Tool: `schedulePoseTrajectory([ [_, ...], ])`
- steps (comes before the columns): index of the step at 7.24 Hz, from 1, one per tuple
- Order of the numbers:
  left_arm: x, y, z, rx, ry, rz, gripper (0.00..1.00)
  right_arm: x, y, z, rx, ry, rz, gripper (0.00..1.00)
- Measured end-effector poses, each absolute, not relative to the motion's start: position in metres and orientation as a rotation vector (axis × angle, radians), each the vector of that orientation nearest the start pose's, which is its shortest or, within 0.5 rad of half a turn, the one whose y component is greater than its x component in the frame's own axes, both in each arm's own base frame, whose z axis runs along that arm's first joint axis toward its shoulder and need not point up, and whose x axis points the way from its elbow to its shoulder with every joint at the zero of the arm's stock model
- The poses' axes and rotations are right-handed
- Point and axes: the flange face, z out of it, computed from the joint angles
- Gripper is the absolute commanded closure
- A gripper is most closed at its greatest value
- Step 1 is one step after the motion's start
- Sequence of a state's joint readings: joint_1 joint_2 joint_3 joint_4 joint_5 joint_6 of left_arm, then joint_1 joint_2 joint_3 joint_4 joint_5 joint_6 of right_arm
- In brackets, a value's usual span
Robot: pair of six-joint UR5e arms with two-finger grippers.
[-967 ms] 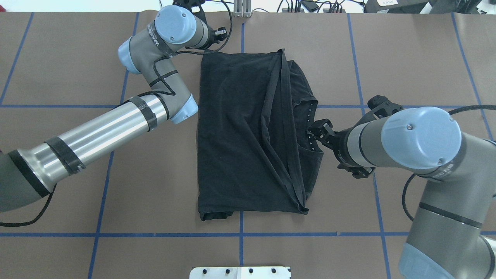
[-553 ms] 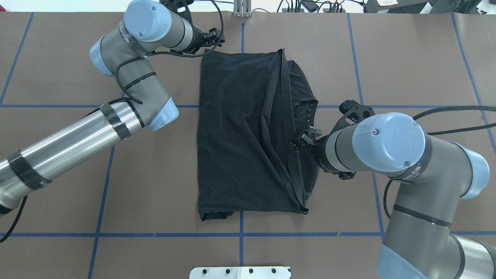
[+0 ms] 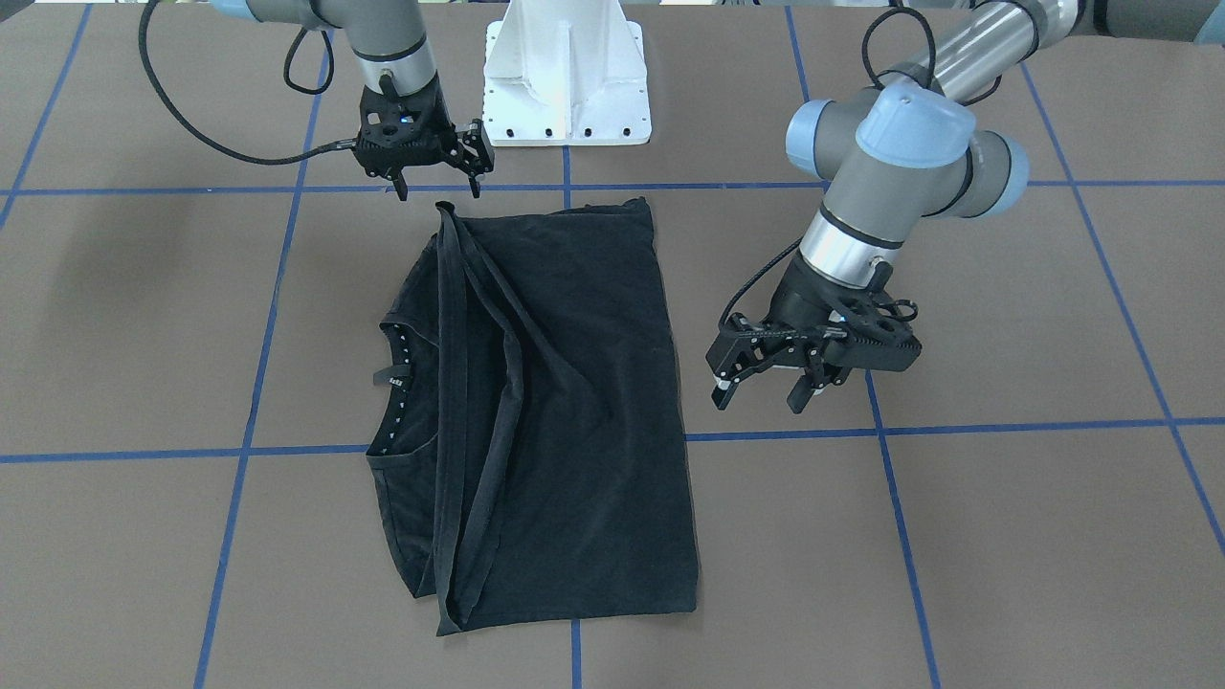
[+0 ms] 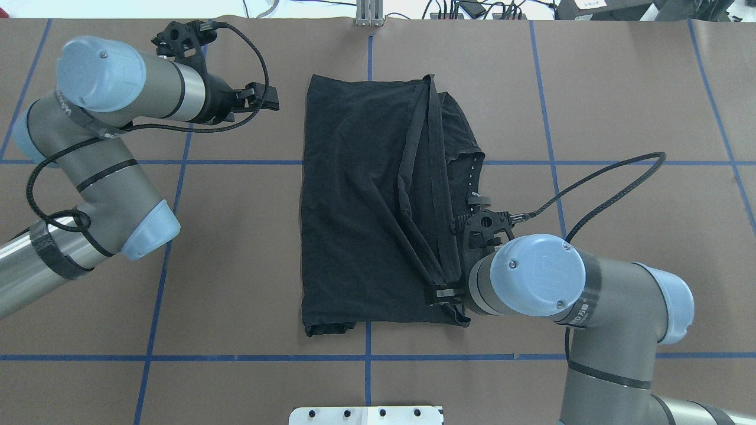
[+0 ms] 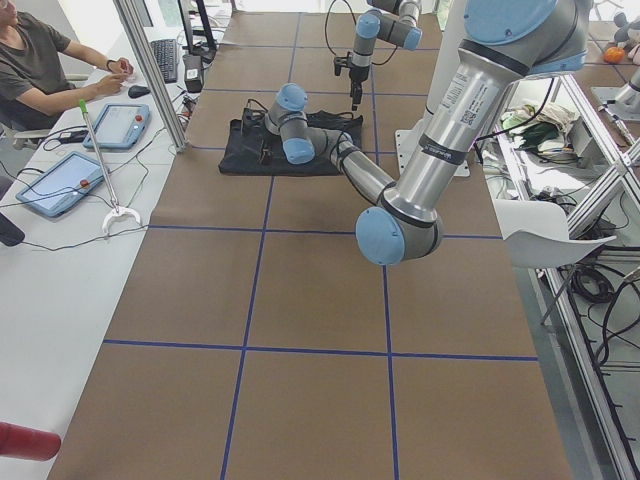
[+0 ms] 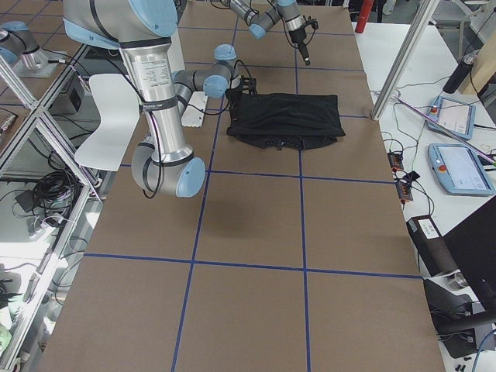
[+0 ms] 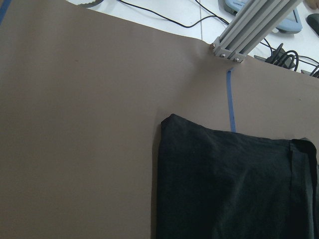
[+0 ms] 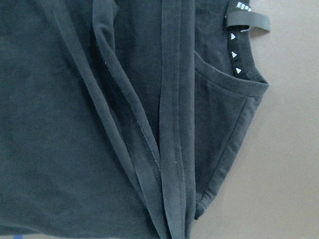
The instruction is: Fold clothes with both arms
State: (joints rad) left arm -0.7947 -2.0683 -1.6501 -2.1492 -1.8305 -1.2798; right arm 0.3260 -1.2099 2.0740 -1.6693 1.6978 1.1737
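Since the black T-shirt (image 4: 354,206) already lies as a tall rectangle in the middle of the table (image 4: 236,265), plain side up with no print showing, the work seems to sit between folds, with the next fold not yet begun. Nearest the robot, the right pincer (image 3: 437,187) hangs with its jaws spread and nothing in them. It is just above the shirt's near right corner, where the hem bands (image 8: 174,124) run together into a thick, layered point. I judge the next move calls for it to drop straight down and nip that whole stack, since a shallow bite would likely lift only the top layer of such limp, soft knit. Farther along, the bands show flat double stitching and lie as raised ridges beside shallow diagonal creases. Past them the neckline (image 8: 234,64) curves open toward the robot's right, its inner tape dotted with small white marks and a grey hanging loop (image 8: 247,21) poking out. Farther off, the left pincer (image 3: 759,394) is likewise released and empty, over bare matte brown table to the left of the shirt and not touching it. It would need to reach a matching corner so the cloth lifts evenly.
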Motion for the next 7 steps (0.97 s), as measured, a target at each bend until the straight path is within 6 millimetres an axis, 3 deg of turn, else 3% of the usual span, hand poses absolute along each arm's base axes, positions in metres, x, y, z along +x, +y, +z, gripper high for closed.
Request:
schedulePoseTrajectory([
  [2, 0.378, -0.539, 0.275, 0.393, 1.106, -0.299, 0.0, -0.495, -0.29, 0.286, 0.209, -0.677, -0.348, 0.16],
  [4, 0.378, -0.539, 0.277, 0.391, 1.104, -0.303, 0.0, -0.512, -0.291, 0.287, 0.224, -0.659, -0.433, 0.21],
  [5, 0.378, -0.539, 0.277, 0.39, 1.102, -0.304, 0.0, -0.523, -0.291, 0.287, 0.223, -0.653, -0.443, 0.37],
  [6, 0.378, -0.539, 0.278, 0.388, 1.101, -0.305, 0.0, -0.528, -0.291, 0.287, 0.223, -0.649, -0.447, 0.74],
  [7, 0.378, -0.539, 0.278, 0.387, 1.1, -0.306, 0.0, -0.53, -0.291, 0.287, 0.223, -0.647, -0.448, 1.0],
])
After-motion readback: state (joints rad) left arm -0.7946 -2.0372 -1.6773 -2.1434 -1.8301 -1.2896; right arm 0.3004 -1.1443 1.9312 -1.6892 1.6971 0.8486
